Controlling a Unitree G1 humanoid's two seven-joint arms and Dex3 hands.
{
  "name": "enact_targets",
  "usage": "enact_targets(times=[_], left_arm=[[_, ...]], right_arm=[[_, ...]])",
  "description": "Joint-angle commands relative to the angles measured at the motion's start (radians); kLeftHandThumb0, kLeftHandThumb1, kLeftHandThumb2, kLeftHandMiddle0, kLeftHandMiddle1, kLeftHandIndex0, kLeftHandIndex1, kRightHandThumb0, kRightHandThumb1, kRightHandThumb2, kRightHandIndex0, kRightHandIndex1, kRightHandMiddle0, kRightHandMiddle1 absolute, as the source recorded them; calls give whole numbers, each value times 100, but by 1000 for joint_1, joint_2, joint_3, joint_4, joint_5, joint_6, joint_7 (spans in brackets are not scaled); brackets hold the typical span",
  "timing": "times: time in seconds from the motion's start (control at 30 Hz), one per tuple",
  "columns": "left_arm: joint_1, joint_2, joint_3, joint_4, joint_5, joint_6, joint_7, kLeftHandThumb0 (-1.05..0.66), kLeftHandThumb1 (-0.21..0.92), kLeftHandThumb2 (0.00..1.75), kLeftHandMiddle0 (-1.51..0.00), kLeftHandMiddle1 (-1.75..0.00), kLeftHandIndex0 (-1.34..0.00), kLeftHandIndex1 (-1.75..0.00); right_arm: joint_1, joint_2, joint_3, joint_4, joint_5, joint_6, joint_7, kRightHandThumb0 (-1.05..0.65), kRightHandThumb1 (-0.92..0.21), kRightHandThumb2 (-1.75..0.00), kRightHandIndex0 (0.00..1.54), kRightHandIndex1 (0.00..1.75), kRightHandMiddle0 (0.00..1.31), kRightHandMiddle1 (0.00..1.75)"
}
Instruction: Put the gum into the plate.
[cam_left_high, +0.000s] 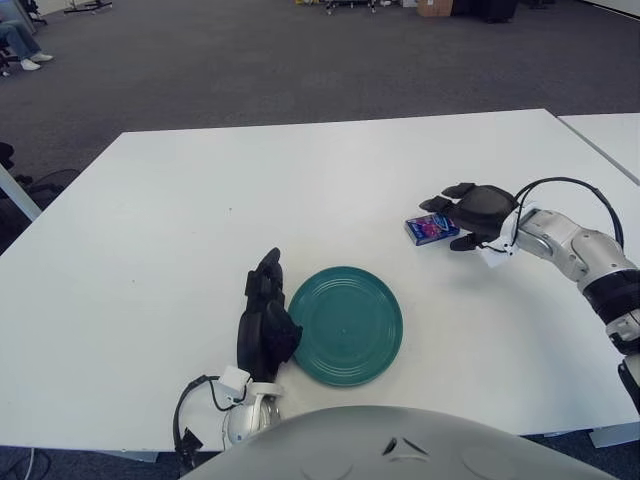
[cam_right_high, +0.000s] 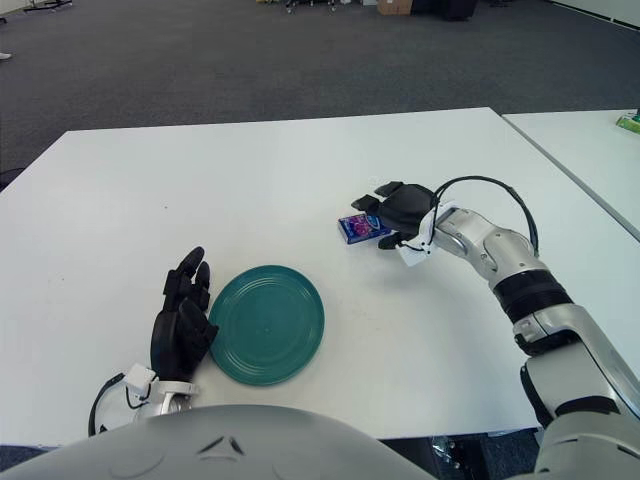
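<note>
The gum (cam_left_high: 428, 229) is a small blue and purple pack lying flat on the white table (cam_left_high: 200, 220), right of centre. My right hand (cam_left_high: 447, 224) is at the pack's right end, with fingers spread above it and the thumb below it; the pack still lies on the table. The green plate (cam_left_high: 345, 325) sits near the front edge, left of and nearer than the gum, with nothing on it. My left hand (cam_left_high: 265, 320) shows beside the plate's left rim, fingers extended and holding nothing.
A second white table (cam_left_high: 610, 135) stands close on the right, with a narrow gap between them. Grey carpet lies beyond the far edge. A black cable loops over my right wrist (cam_left_high: 560, 190).
</note>
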Motion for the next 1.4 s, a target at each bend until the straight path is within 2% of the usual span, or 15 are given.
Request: enact_targets(times=[0.0, 0.33, 0.67, 0.93, 1.13, 1.37], left_arm=[[28, -2, 1, 21, 9, 31, 3, -105, 92, 99, -16, 0, 0, -59], [30, -12, 0, 20, 13, 40, 12, -105, 92, 99, -16, 0, 0, -55], [21, -22, 2, 32, 11, 35, 22, -105, 92, 98, -17, -1, 0, -62], [14, -27, -6, 38, 17, 32, 30, -105, 92, 96, -17, 0, 0, -61], [10, -30, -7, 43, 28, 24, 39, -105, 92, 96, -16, 0, 0, -60], [2, -38, -8, 56, 8, 16, 39, -105, 92, 95, -17, 0, 0, -60]], right_arm=[[-15, -3, 9, 5, 23, -15, 27, -91, -92, -76, 22, 0, 0, 23], [-33, 30, 6, -49, 75, 52, 196, -85, -92, -72, 14, 0, 0, 11], [-63, 70, 27, -39, 69, 101, 276, -85, -92, -71, 11, 0, 0, 2], [-99, 107, 65, 36, 44, 108, 268, -84, -92, -69, 11, 0, 1, 3], [-155, 179, 140, 199, -30, 133, 174, -84, -92, -68, 10, 0, 1, 3], [-203, 206, 186, 291, -46, 138, 114, -83, -92, -68, 13, 1, 1, 4]])
